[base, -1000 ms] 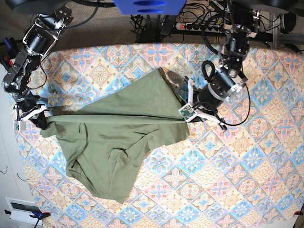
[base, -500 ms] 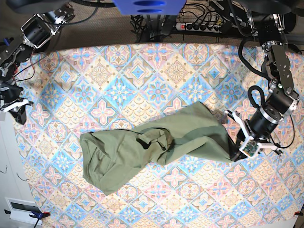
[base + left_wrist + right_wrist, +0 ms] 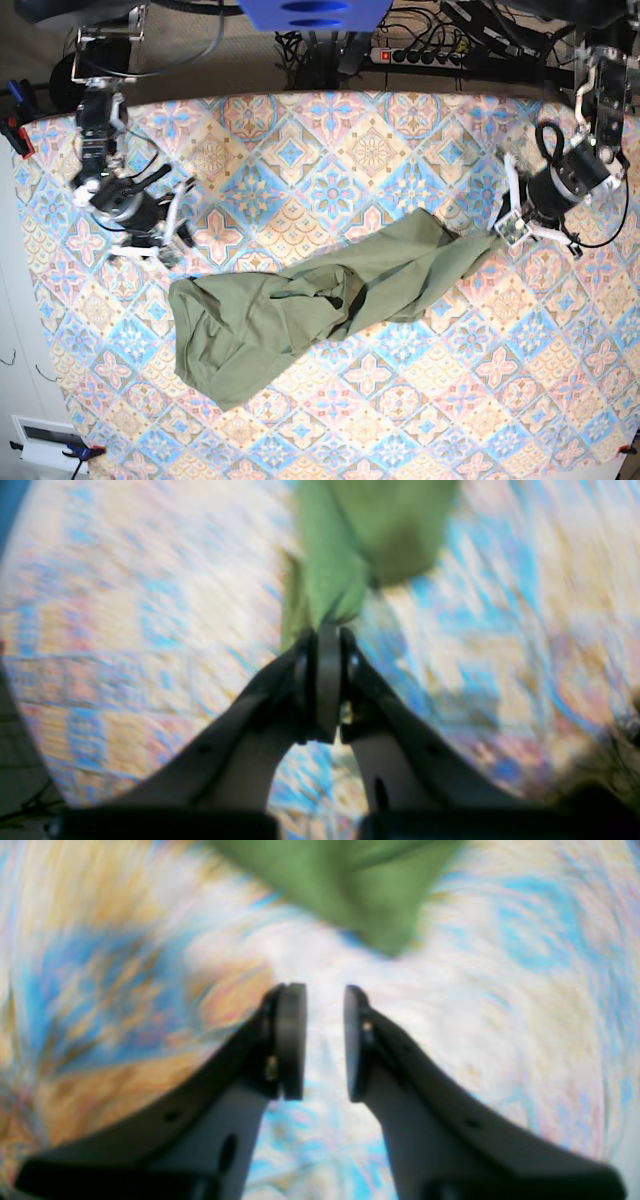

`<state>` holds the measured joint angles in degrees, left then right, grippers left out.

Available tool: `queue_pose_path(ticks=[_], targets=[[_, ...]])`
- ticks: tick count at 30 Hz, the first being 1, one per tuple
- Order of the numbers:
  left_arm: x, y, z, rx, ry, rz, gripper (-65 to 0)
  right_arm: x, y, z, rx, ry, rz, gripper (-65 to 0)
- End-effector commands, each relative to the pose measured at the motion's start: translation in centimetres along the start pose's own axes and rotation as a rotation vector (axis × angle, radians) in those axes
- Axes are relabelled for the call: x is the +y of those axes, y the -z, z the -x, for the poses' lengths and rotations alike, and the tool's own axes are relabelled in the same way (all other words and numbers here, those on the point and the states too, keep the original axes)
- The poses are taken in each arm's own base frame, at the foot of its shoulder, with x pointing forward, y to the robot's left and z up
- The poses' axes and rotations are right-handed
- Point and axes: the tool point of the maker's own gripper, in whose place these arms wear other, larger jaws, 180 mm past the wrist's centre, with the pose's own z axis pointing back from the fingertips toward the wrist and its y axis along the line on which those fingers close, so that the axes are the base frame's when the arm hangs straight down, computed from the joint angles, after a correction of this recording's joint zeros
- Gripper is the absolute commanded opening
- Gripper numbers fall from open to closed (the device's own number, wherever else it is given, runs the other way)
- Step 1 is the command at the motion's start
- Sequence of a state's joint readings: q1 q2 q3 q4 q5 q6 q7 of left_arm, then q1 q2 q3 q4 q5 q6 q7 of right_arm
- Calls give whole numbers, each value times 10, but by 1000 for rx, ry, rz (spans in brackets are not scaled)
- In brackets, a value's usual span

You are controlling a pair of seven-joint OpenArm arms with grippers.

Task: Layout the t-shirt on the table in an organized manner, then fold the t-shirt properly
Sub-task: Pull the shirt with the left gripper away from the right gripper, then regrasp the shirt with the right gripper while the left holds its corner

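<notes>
— So, where does your t-shirt (image 3: 300, 315) lie?
— Bunched in a long diagonal across the table (image 3: 380, 140). Your left gripper (image 3: 324, 645) is clenched on its stretched-out end.
— And your right gripper (image 3: 320, 1040)?
— Jaws parted, holding nothing, hovering over the table just beside the shirt's other end.

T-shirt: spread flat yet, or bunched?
Bunched. The t-shirt lies in a twisted, wrinkled strip across the table, one end pinched in the left gripper.
</notes>
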<state>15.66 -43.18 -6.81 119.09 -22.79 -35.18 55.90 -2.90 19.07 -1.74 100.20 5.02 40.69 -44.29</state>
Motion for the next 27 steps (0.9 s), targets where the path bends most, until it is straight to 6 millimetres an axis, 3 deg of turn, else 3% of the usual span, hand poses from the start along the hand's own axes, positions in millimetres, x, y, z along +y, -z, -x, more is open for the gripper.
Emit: queue_pose_path(ticks=[1,5,9,14,20,23,27], targets=[[7,-5,-8,-28,13,-23,-650,-13,-1,-15,-21,-70,47,-493],[-17,-6,19,45,8,42,-650,17,20,-44,-32,-191,17,-462],[-42,-8,46,125,9,99,-650,9,36,-85,-91,-193,22,-428],[-100,-17,72,164,36,271,-650,32,58,-95,-108,-105,-43,-405],[-153,-32,108,258,131,395,-650,35,71,-116,-137,-77,-65,-405],[-160,-38,120,299,156,404,-650,42,72,-125,-158,-61,-76,-402],[-161,-38,120,297,153,405,-650,43,72,-126,-161,-59,-78,-363]])
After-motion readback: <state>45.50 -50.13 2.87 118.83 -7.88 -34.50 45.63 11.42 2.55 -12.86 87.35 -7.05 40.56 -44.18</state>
